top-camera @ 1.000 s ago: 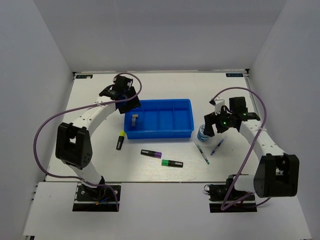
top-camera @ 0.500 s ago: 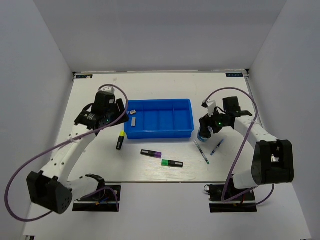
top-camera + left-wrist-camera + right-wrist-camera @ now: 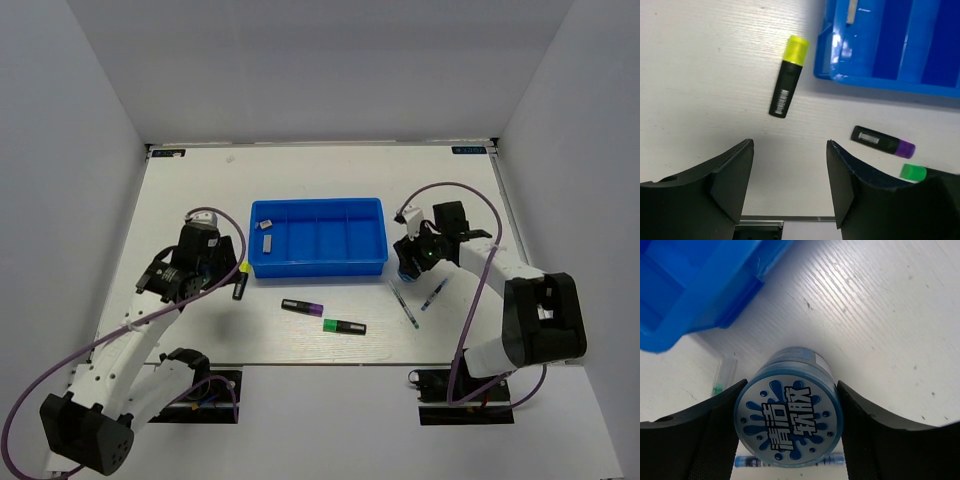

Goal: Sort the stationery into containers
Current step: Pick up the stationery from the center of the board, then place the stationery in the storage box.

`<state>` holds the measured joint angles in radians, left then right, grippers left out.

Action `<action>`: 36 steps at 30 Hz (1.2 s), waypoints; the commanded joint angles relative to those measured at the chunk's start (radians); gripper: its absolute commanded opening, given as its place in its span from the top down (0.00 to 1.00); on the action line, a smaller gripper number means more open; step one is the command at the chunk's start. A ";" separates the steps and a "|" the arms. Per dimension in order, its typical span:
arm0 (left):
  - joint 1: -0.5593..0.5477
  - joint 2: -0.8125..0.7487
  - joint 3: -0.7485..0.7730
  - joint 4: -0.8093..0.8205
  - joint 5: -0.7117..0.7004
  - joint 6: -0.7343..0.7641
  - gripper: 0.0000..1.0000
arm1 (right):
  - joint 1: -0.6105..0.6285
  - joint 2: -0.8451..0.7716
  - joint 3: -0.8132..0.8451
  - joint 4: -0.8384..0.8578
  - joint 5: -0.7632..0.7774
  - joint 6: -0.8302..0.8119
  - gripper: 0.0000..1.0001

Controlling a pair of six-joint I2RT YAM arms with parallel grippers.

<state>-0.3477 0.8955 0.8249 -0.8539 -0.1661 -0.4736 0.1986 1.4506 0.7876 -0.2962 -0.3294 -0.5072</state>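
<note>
Listener: What has changed?

Describer: Since a second ago the left gripper (image 3: pixel 790 145) has drawn back from the left end of the tray (image 3: pixel 320 266) toward the near side. The right gripper (image 3: pixel 790 385) has narrowed from wide around the roll (image 3: pixel 789 425).

Listener: What lies nearest the arms?

Describer: Three stubby highlighters with matt black barrels and coloured caps. The green highlighter (image 3: pixel 344 326) is nearest, the purple highlighter (image 3: pixel 882 141) is just behind it, and the yellow highlighter (image 3: pixel 787 77) is off to the left. The left gripper hangs above the white, wood-grained table (image 3: pixel 200 190), jaws wide and holding nothing, with the yellow highlighter lying ahead of its fingers.

Listener: And further on?

Describer: Two thin pens lie near each other on the right, a green-tipped pen (image 3: pixel 404 305) and a blue pen (image 3: pixel 434 293). Just beyond stands the roll, a round blue-and-white cylinder with a printed top, on the table beside the tray's right end. The right fingers sit against both its sides, no gap showing. Farthest is one glossy blue plastic tray — rectangular, with four compartments. The leftmost holds two small pieces, a whitish piece (image 3: pixel 265 223) and a grey piece (image 3: pixel 267 242).
</note>
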 commanded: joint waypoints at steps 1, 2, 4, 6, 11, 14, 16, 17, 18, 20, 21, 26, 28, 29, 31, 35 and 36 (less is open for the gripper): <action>0.007 -0.023 -0.038 -0.007 -0.041 0.020 0.30 | 0.001 -0.111 -0.004 -0.018 0.044 -0.039 1.00; 0.007 -0.021 -0.053 -0.004 -0.044 0.021 0.30 | 0.002 -0.128 0.011 -0.084 0.055 -0.048 1.00; 0.010 -0.014 -0.082 -0.010 -0.053 0.007 0.30 | 0.008 -0.204 0.045 -0.223 0.026 -0.080 1.00; 0.010 0.006 -0.098 -0.014 -0.081 -0.014 0.31 | 0.015 -0.246 0.151 -0.320 -0.009 -0.102 1.00; 0.056 0.062 -0.090 -0.020 -0.047 -0.033 0.31 | 0.074 -0.170 0.436 -0.503 -0.235 -0.106 1.00; 0.084 0.086 -0.096 -0.007 -0.012 -0.031 0.31 | 0.149 -0.053 0.565 -0.505 -0.344 -0.085 1.00; 0.102 0.101 -0.104 0.009 0.011 -0.020 0.31 | 0.202 0.051 0.610 -0.457 -0.367 -0.060 1.00; 0.104 0.105 -0.105 0.012 0.016 -0.017 0.31 | 0.232 0.077 0.681 -0.448 -0.367 -0.054 1.00; 0.114 0.109 -0.109 0.015 0.022 -0.011 0.31 | 0.266 0.174 0.711 -0.445 -0.369 -0.053 1.00; 0.119 0.132 -0.110 0.018 0.033 -0.007 0.31 | 0.324 0.255 0.881 -0.484 -0.359 -0.054 1.00; 0.122 0.137 -0.109 0.019 0.037 0.000 0.31 | 0.332 0.377 0.928 -0.524 -0.361 -0.063 1.00; 0.151 0.145 -0.119 0.027 0.063 0.007 0.32 | 0.406 0.521 1.107 -0.413 -0.330 -0.028 1.00; 0.153 0.134 -0.128 0.030 0.063 0.010 0.32 | 0.427 0.559 1.142 -0.364 -0.297 -0.016 1.00; 0.153 0.131 -0.135 0.030 0.065 0.012 0.32 | 0.444 0.573 1.160 -0.371 -0.275 -0.022 1.00; 0.154 0.128 -0.136 0.030 0.066 0.018 0.32 | 0.459 0.631 1.202 -0.392 -0.235 -0.045 1.00; 0.153 0.132 -0.139 0.036 0.079 0.016 0.32 | 0.481 0.660 1.173 -0.359 -0.189 -0.064 1.00; 0.154 0.138 -0.139 0.038 0.080 0.015 0.32 | 0.487 0.660 1.165 -0.330 -0.185 -0.054 1.00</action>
<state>-0.1982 1.0473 0.6937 -0.8341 -0.1101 -0.4671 0.6800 2.1147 1.9278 -0.7017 -0.5388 -0.5587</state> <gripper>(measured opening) 0.679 0.704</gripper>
